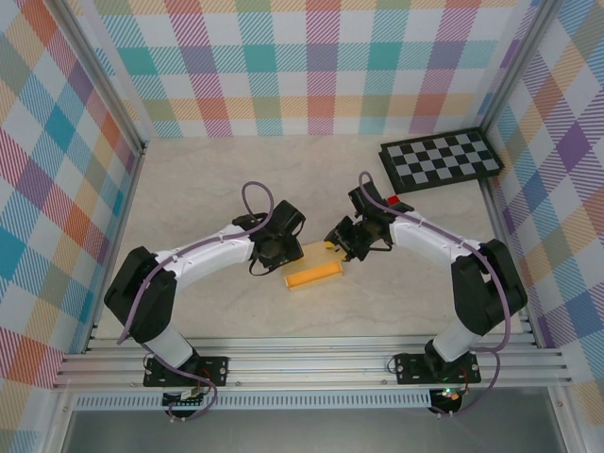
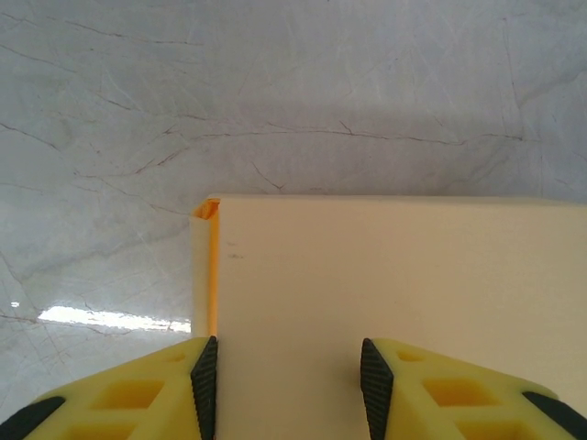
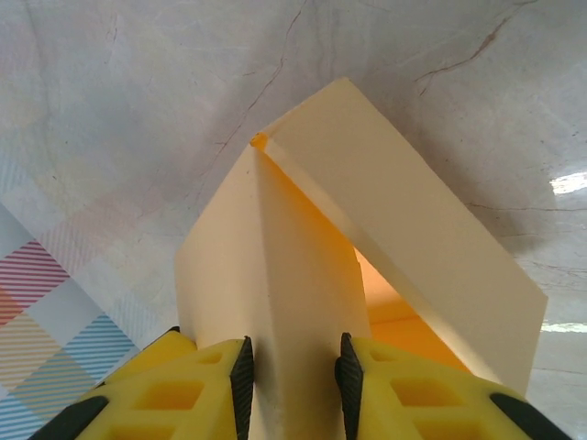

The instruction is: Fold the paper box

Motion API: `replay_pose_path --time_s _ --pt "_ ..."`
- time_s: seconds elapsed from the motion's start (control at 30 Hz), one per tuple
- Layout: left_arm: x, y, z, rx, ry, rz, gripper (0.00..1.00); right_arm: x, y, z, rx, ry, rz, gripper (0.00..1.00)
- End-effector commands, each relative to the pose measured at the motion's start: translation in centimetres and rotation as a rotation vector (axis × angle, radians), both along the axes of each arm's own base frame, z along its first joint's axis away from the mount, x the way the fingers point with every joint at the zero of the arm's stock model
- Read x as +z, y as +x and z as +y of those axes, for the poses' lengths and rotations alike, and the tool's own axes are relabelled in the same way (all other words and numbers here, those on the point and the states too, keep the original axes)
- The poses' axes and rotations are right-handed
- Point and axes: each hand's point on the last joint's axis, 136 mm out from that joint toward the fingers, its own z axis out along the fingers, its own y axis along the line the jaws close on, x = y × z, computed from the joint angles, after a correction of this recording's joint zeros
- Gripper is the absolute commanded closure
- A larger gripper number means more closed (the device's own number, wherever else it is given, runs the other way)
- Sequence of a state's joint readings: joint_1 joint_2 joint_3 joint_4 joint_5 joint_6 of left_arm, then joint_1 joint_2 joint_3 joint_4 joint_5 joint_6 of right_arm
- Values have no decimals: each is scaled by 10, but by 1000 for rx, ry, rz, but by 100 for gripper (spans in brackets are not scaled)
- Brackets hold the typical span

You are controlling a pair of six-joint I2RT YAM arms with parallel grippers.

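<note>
Item: paper box [image 1: 313,276], tan-yellow card, partly folded, lay on the table [image 1: 208,189] well apart from the checkerboard [image 1: 441,159], toward the arm bases. Left gripper [image 2: 290,383], at the box end farther from the checkerboard: jaws partly spread, a pale panel showing between the black pads [image 2: 204,385] and running past one; contact could not be told. Right gripper [image 3: 293,378], at the end nearer the checkerboard: jaws part open, a raised flap showing between the pads.
</note>
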State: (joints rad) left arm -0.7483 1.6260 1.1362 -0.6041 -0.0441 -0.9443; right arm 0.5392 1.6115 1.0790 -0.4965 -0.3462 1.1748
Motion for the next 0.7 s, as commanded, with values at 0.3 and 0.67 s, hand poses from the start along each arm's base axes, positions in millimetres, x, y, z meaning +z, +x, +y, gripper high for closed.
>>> replay_pose_path --time_s 0.3,0.67 --pt "-11 -6 5 -30 42 4 58 7 -13 -35 124 -237 -106 60" --pt "-26 -13 22 -49 183 -8 62 6 -27 -47 213 -290 -114 62"
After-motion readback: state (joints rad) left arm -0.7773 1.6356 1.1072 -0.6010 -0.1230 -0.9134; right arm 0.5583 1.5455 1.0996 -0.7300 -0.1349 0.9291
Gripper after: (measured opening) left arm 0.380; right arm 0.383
